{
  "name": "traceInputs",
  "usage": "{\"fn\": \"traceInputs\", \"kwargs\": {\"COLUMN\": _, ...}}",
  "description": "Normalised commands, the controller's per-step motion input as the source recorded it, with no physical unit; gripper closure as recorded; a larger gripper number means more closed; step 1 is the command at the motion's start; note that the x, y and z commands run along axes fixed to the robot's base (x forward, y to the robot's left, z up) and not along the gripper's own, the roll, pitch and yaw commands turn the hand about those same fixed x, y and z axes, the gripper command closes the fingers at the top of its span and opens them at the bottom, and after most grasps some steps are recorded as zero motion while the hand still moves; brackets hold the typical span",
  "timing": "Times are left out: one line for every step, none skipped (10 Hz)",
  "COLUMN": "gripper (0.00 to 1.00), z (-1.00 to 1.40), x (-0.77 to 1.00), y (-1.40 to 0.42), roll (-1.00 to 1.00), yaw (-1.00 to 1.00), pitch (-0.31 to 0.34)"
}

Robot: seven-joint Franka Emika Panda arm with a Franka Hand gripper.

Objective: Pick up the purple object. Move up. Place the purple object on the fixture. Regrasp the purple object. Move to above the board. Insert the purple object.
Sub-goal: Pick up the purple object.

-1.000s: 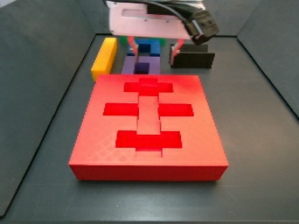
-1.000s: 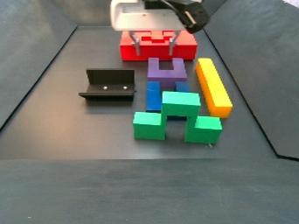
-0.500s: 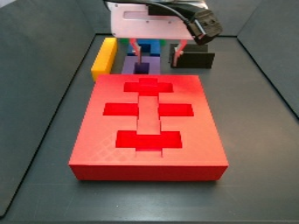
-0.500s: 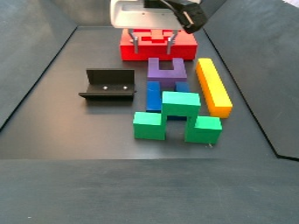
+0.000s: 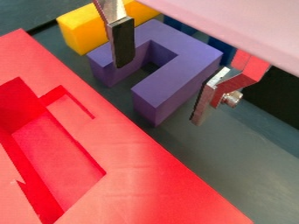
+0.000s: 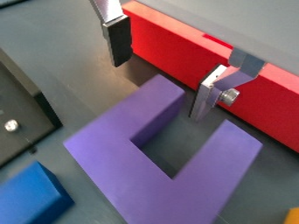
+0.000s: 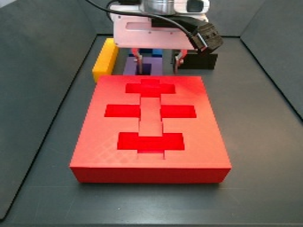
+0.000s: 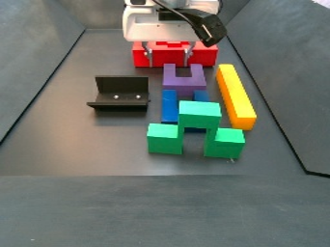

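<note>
Your gripper (image 6: 163,68) hangs with jaws apart over the purple object's (image 6: 163,164) prongs — the board (image 6: 216,63) stands close behind one finger, the yellow bar (image 8: 234,95) and blue block (image 8: 169,105) flank the piece, the fixture (image 8: 119,95) sits well clear.

Even, diffuse overhead light in all views, no hard glare. Side views are low-res and soft; the gripper (image 8: 173,45) casts only a faint shadow on the floor under it. Wrist views are sharper at mid-range: fingers (image 5: 121,40) are slightly blurred close to the lens, and the pale housing above them is out of focus. The board (image 5: 70,166) beside the fingers reads saturated, with a mild sheen.
</note>
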Motion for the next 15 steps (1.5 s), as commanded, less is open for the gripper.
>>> {"fn": "traceInputs", "kwargs": {"gripper": 0.0, "z": -0.15, "x": 0.13, "y": -0.15, "roll": 0.26, "yaw": 0.16, "pitch": 0.0}}
{"fn": "traceInputs", "kwargs": {"gripper": 0.0, "z": -0.03, "x": 0.21, "y": -0.16, "roll": 0.27, "yaw": 0.0, "pitch": 0.0}}
{"fn": "traceInputs", "kwargs": {"gripper": 0.0, "z": -0.05, "x": 0.26, "y": -0.13, "roll": 0.28, "yaw": -0.06, "pitch": 0.0}}
{"fn": "traceInputs", "kwargs": {"gripper": 0.0, "z": -0.12, "x": 0.19, "y": -0.09, "roll": 0.26, "yaw": -0.11, "pitch": 0.003}}
{"fn": "traceInputs", "kwargs": {"gripper": 0.0, "z": -0.19, "x": 0.05, "y": 0.0, "roll": 0.21, "yaw": -0.08, "pitch": 0.011}}
{"fn": "traceInputs", "kwargs": {"gripper": 0.0, "z": -0.25, "x": 0.0, "y": 0.1, "roll": 0.07, "yaw": -0.01, "pitch": 0.0}}
{"fn": "traceInputs", "kwargs": {"gripper": 0.0, "z": -0.21, "x": 0.0, "y": 0.14, "roll": 0.03, "yaw": 0.0, "pitch": 0.0}}
{"fn": "traceInputs", "kwargs": {"gripper": 0.0, "z": -0.2, "x": -0.03, "y": 0.15, "roll": 0.01, "yaw": 0.0, "pitch": 0.0}}
{"fn": "traceInputs", "kwargs": {"gripper": 0.0, "z": -0.05, "x": 0.0, "y": 0.03, "roll": 0.0, "yaw": 0.0, "pitch": 0.0}}
{"fn": "traceInputs", "kwargs": {"gripper": 0.0, "z": -0.13, "x": -0.12, "y": 0.0, "roll": 0.0, "yaw": 0.0, "pitch": 0.0}}
{"fn": "traceInputs", "kwargs": {"gripper": 0.0, "z": 0.0, "x": 0.0, "y": 0.0, "roll": 0.01, "yaw": 0.0, "pitch": 0.0}}
{"fn": "traceInputs", "kwargs": {"gripper": 0.0, "z": -0.01, "x": 0.0, "y": 0.0, "roll": 0.09, "yaw": 0.0, "pitch": 0.0}}
{"fn": "traceInputs", "kwargs": {"gripper": 0.0, "z": 0.0, "x": 0.0, "y": 0.0, "roll": 0.03, "yaw": 0.0, "pitch": 0.0}}
{"fn": "traceInputs", "kwargs": {"gripper": 0.0, "z": -0.01, "x": 0.0, "y": 0.0, "roll": 0.0, "yaw": 0.0, "pitch": 0.01}}
{"fn": "traceInputs", "kwargs": {"gripper": 0.0, "z": -0.04, "x": 0.0, "y": 0.0, "roll": 0.0, "yaw": 0.0, "pitch": 0.034}}
